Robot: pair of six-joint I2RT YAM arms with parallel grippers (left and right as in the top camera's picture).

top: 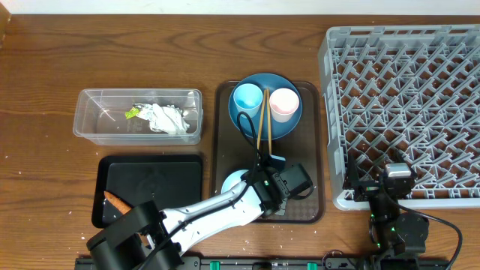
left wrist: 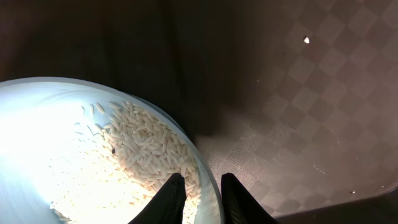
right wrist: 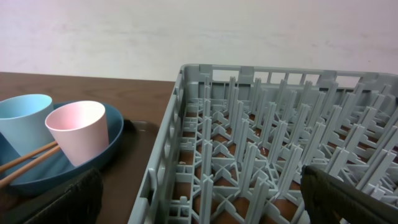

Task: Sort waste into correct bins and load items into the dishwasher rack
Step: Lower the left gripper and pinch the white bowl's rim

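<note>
A pale blue-white bowl (top: 232, 181) (left wrist: 62, 143) with white rice grains (left wrist: 149, 149) sits at the near end of the brown serving tray (top: 222, 135). My left gripper (top: 262, 186) (left wrist: 202, 186) is part open around the bowl's right rim, one finger in the rice and the other outside. At the tray's far end, the blue plate (top: 251, 127) holds a light-blue cup (top: 247, 99), a pink cup (top: 284, 103) and two chopsticks (top: 262, 124). My right gripper (top: 379, 180) (right wrist: 202, 186) hangs open over the front left corner of the grey dishwasher rack (top: 405, 90) (right wrist: 261, 137), holding nothing.
The clear tub (top: 97, 120) at the left holds crumpled paper scraps (top: 166, 118) and a yellow-green wrapper (top: 133, 113). In front of it the black tray (top: 157, 180) holds an orange carrot (top: 116, 201), partly under my left arm. Small white specks dot the wooden table.
</note>
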